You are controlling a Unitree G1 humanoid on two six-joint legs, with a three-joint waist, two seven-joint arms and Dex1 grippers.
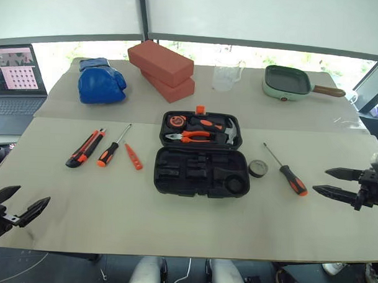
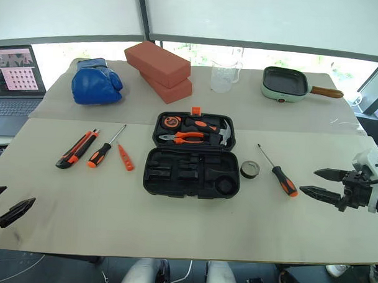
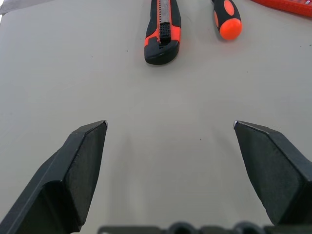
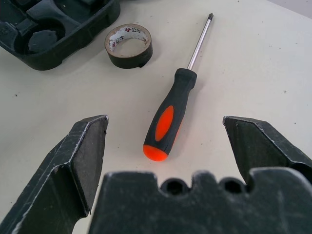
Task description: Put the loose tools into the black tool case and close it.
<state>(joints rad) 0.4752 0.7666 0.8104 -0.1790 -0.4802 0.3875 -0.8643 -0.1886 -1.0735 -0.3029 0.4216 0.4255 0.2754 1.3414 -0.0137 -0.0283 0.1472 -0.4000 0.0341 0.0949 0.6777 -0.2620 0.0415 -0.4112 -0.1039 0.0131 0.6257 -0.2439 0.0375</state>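
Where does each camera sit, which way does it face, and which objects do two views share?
Left eye view: on the head, looking forward and down over the table and open tool case; both end effectors show.
Right eye view: its stereo twin, same scene.
Left wrist view: along the open left end effector toward the utility knife.
Right wrist view: along the open right end effector toward a screwdriver and tape roll.
Shared: knife, screwdriver and tape also show from the head.

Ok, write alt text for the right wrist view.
An orange-and-black screwdriver lies on the pale table just ahead of the open right gripper, between its two black fingers. Past its handle lies a small black tape roll, beside a corner of the open black tool case.
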